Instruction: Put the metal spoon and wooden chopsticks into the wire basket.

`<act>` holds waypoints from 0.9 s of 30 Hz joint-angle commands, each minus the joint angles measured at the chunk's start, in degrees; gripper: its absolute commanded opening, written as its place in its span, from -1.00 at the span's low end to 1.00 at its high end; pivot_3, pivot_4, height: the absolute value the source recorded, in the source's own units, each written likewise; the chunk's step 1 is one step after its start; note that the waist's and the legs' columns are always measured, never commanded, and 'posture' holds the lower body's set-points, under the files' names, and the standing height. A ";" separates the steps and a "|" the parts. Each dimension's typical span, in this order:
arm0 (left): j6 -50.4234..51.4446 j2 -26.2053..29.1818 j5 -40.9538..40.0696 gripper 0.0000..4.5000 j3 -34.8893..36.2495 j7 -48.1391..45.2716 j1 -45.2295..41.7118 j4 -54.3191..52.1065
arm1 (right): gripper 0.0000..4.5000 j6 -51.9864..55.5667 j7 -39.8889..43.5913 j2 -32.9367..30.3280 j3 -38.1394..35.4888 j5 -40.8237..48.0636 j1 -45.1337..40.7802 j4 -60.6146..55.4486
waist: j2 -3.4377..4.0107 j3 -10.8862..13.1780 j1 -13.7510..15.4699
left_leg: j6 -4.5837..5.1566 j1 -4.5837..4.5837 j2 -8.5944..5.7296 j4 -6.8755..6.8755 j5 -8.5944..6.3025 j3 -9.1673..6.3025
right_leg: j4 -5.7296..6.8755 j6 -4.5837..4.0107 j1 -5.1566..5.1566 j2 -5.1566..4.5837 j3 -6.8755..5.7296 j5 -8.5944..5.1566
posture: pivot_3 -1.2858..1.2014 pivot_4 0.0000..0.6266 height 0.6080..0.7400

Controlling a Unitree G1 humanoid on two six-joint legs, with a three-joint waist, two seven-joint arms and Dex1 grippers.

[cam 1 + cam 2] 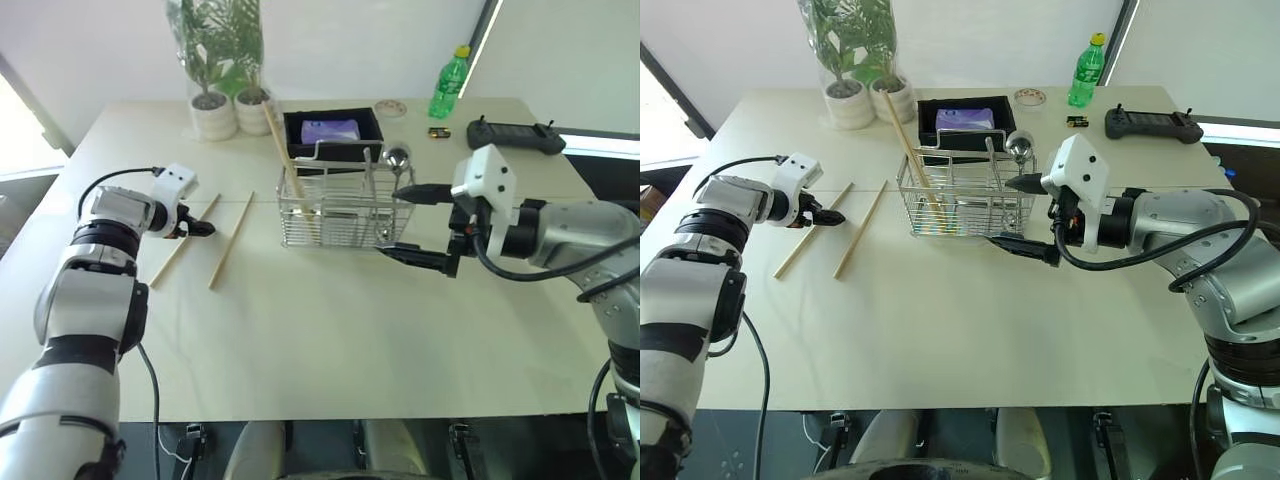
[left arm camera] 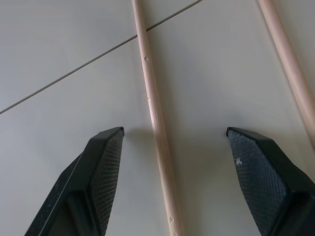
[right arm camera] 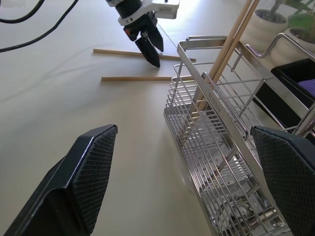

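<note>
Chopstick (image 2: 156,123) flat on table, between left pincer's (image 2: 177,147) spread fingers (right pincer (image 1: 412,222) agape).

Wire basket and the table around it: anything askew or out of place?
Nothing spilled or damaged. The wire basket stands upright with the metal spoon and chopsticks leaning in it. Two chopsticks still lie loose on the table, the open left gripper straddling one.

Both arms silver-grey with black joint bands — white boxy camera housings on each wrist, black cables looping from them; left gripper (image 1: 200,228) and right gripper (image 1: 415,225) carry black tapered fingers (image 2: 101,182) — inner pads cross-hatched.
</note>
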 commanded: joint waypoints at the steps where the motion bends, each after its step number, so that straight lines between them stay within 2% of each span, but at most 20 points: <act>1: -0.76 -0.64 1.08 0.56 0.89 1.61 -1.43 1.48 | 0.98 -0.09 -0.70 -0.11 -2.43 0.91 -0.21 -1.88 | -0.01 -0.01 -0.03 | 0.00 0.00 0.00 0.01 0.00 0.00 | 0.00 0.01 0.00 0.00 0.00 0.00 | 0.03 -0.52 0.64; 14: -1.58 -3.46 2.05 0.56 2.99 5.24 -3.07 3.15 | 0.98 0.69 -2.96 0.07 -3.03 2.53 0.34 -3.03 | -0.02 -0.02 0.01 | 0.00 0.02 -0.01 0.03 0.00 -0.01 | 0.04 0.03 0.02 0.00 0.00 0.01 | 0.03 -0.52 0.64; 17: -1.51 -3.65 1.97 0.15 3.41 5.49 -2.97 3.19 | 1.00 0.73 -3.38 0.01 -3.20 2.65 0.42 -2.93 | -0.02 -0.02 0.03 | 0.00 0.02 -0.01 0.03 0.00 -0.01 | 0.04 0.03 0.02 0.00 0.00 0.02 | 0.03 -0.52 0.64; 22: -1.26 -3.41 1.85 -0.99 4.16 6.19 -2.79 3.28 | 1.00 0.73 -3.49 -0.09 -3.19 2.86 0.49 -2.78 | -0.02 -0.02 -0.23 | 0.00 0.02 0.00 0.02 0.00 -0.02 | 0.05 0.03 0.01 0.02 0.00 0.02 | 0.03 -0.52 0.64; 27: -1.11 -3.07 1.94 -0.99 4.38 5.89 -2.80 3.30 | 1.00 0.68 -1.98 -0.89 -2.95 3.07 0.63 -2.79 | -0.03 -0.02 -0.24 | 0.00 0.04 0.00 0.01 0.00 -0.01 | 0.08 0.03 0.00 0.03 0.00 0.02 | 0.03 -0.52 0.64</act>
